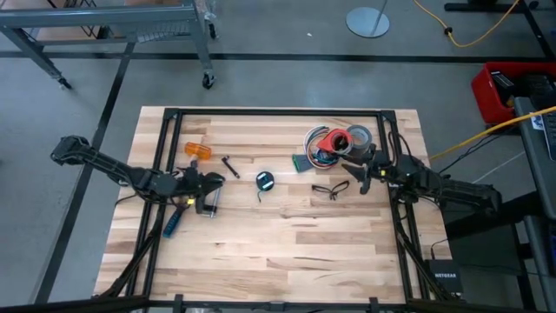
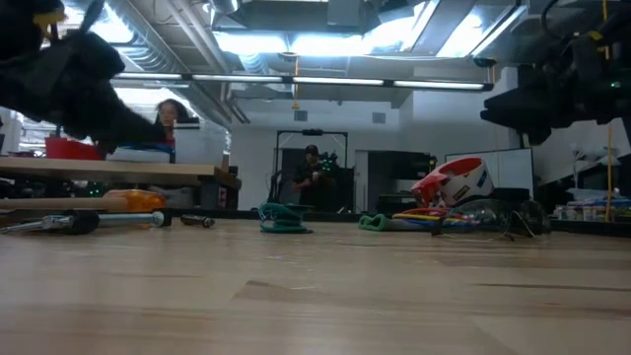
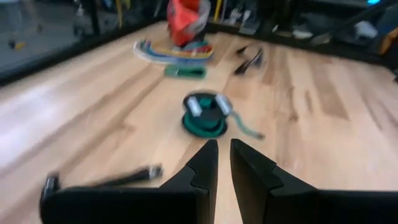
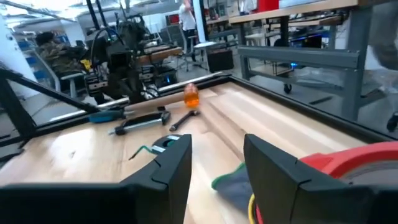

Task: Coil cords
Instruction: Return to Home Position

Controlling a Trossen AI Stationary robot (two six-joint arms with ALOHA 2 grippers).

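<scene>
The dark teal-green cord [image 1: 264,181] lies coiled on the table's middle, a loose tail [image 3: 249,132] trailing off it. A pair of black-framed glasses [image 1: 330,189] lies to its right. My left gripper [image 1: 217,178] hovers left of the teal coil, pointing at it [image 3: 205,115], its fingers [image 3: 224,152] nearly together and with nothing between them. My right gripper [image 1: 358,178] hovers just right of the glasses, with its fingers [image 4: 217,155] open and nothing between them.
Red and grey tape rolls [image 1: 334,139] and a bundle of coloured wires sit at the far right. An orange piece [image 1: 198,149] and a short black tool [image 1: 230,165] lie far left. A clamp [image 1: 207,202] and a blue-handled tool [image 1: 174,222] lie under my left arm.
</scene>
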